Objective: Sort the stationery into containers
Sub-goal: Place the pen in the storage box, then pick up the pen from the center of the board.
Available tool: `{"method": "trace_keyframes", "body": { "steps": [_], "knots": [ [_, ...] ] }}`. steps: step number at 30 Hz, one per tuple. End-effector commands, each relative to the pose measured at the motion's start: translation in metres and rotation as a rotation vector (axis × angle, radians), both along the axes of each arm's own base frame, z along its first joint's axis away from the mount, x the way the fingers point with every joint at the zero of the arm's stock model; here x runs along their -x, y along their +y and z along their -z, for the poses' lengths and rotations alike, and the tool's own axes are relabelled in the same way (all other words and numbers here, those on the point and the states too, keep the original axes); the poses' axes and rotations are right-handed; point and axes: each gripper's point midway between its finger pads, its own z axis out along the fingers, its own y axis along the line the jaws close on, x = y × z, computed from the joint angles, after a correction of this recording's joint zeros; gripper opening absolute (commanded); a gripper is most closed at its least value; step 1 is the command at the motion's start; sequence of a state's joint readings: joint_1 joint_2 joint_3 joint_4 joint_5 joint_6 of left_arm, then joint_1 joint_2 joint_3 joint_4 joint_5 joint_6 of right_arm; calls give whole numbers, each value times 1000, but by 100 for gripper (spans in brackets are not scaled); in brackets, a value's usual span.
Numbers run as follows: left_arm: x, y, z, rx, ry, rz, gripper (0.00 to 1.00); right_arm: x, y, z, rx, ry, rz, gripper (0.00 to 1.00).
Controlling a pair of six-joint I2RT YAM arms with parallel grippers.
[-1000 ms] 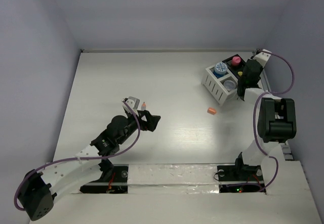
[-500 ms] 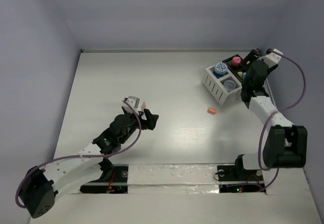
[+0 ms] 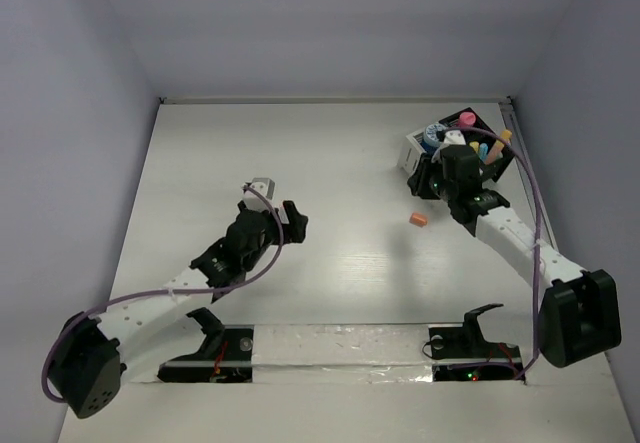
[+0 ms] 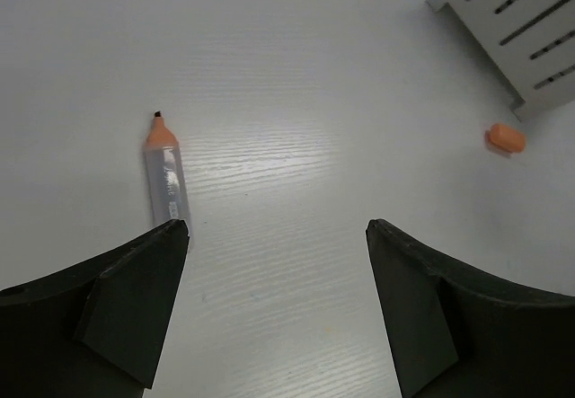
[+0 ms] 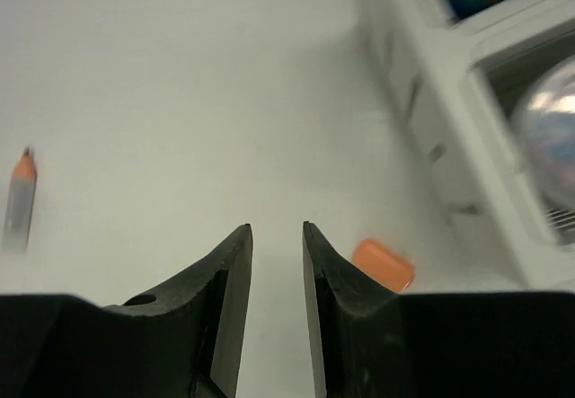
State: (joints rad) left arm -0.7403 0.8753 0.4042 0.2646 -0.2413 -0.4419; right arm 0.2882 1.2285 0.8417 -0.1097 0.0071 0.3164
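Stationery, loose on the table: one orange-tipped pen left of centre, and one orange capsule on the near left side of the organizer, which stands at the far right.

Your left gripper: fingers spread wide, nothing between them. The pen lies flat just beyond the finger on the left of the wrist view, with its tip pointing away. Finger and pen do not touch. The wrist sits low, and the arm stretches back to its base at the near left.

Your right gripper: fingers closed down to a narrow slit, holding nothing. It points over bare table beside the organizer's white slatted wall, with the capsule just past one finger. The wrist hangs over the white half, and the forearm runs back to an elbow low at the near right.

Changes over the last second:
- The right gripper was at the organizer's black half with its elbow raised. It has swung across to the left side, and the elbow has dropped.
- The left gripper has moved slightly farther out, and its arm lies flatter.
- The capsule has not moved.

Surroundings:
- The black half holds a pink jar and leaning pens.
- A blue jar sits in the white half, partly hidden by the right wrist.
- A shiny round item shows in another white compartment, too blurred to identify.
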Motion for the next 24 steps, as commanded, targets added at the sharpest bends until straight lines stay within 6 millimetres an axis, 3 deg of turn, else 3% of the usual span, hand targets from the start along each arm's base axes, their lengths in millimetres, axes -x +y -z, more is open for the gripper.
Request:
{"method": "trace_keyframes", "body": {
  "steps": [1, 6, 10, 17, 24],
  "knots": [
    [-22, 13, 2, -21, 67, -117, 77, 37, 41, 2, -5, 93, -222, 35],
    [-33, 44, 48, -116, 210, -243, 66, 45, 50, 19, 4, 120, -251, 48],
    [-34, 43, 66, -164, 270, -243, 57, 46, 46, 25, 27, 121, -242, 51],
    [-45, 29, 75, -192, 316, -211, 45, 50, 57, 34, -26, 124, -286, 51],
    [-51, 18, 71, -194, 309, -203, 45, 59, 76, 36, -86, 129, -365, 51]
  ]
}}
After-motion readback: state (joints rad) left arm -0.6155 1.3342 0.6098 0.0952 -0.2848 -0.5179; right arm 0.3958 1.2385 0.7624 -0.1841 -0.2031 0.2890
